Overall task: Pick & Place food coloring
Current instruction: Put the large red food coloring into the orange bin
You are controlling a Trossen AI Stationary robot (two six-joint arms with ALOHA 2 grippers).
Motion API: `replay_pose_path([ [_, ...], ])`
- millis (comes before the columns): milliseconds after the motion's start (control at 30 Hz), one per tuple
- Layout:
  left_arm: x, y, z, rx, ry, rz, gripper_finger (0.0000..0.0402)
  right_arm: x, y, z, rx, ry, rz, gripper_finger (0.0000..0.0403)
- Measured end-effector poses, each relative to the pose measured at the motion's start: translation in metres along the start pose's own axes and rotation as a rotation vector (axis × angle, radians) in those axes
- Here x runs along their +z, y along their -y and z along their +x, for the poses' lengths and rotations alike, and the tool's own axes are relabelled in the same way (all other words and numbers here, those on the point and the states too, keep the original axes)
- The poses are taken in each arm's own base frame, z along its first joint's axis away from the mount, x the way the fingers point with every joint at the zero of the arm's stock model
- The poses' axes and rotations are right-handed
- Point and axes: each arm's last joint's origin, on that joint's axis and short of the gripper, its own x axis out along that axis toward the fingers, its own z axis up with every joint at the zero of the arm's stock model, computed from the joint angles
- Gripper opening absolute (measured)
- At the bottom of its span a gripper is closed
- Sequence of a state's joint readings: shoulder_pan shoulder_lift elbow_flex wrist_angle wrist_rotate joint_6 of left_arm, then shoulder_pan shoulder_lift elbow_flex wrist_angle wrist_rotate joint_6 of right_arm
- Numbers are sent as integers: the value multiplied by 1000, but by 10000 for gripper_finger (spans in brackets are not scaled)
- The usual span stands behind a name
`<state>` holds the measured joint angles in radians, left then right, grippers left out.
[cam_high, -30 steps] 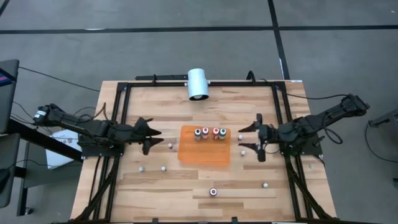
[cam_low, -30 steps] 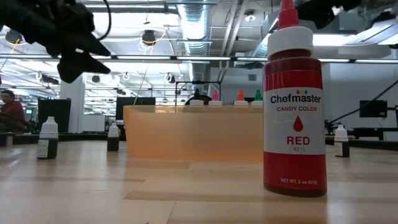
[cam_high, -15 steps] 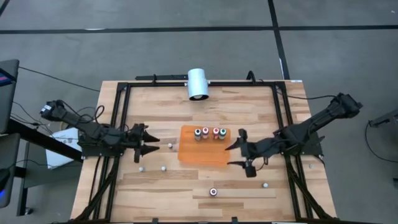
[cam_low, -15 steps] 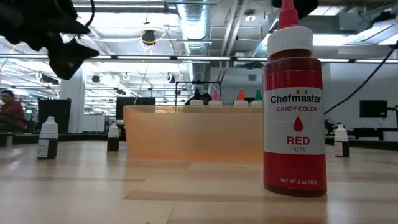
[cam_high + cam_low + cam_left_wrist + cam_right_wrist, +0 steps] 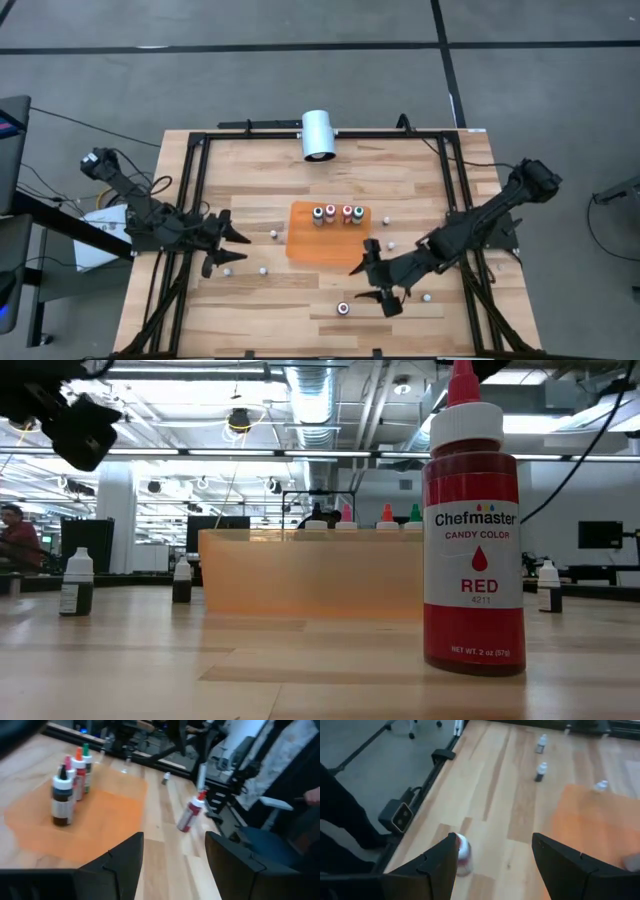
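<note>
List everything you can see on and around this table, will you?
table: one, pale wood, black frame.
mat: one, orange, table centre.
mat bottles: four, dark blue, pink, red and green with coloured tops, in a row along the mat's edge nearest the cylinder.
red bottle: one, upright, off the mat on the side away from the cylinder.
loose bottles: about six, small and pale, scattered around the mat.
cylinder: one, white, table's edge.
person: one, in the room beyond.
left gripper: dark, left of the mat, jaws open.
right gripper: dark, beside the red bottle, jaws open.
</note>
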<state>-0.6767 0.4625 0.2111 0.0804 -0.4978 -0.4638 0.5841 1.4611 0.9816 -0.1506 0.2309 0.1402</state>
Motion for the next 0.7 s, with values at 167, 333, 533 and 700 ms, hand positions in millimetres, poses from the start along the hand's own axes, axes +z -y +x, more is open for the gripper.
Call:
replay_pose_path([
  [167, -2, 7, -4, -60, -15, 6, 203, 7, -16, 17, 27, -1, 50, 240],
  [333, -4, 12, -9, -114, -25, 8, 203, 2, -30, 28, 50, -35, 105, 240],
  [533, -5, 15, -12, -127, -24, 6, 203, -9, -38, 38, 55, -84, 163, 240],
  [700, -5, 16, -13, -120, -18, 2, 203, -20, -37, 53, 34, -144, 203, 240],
])
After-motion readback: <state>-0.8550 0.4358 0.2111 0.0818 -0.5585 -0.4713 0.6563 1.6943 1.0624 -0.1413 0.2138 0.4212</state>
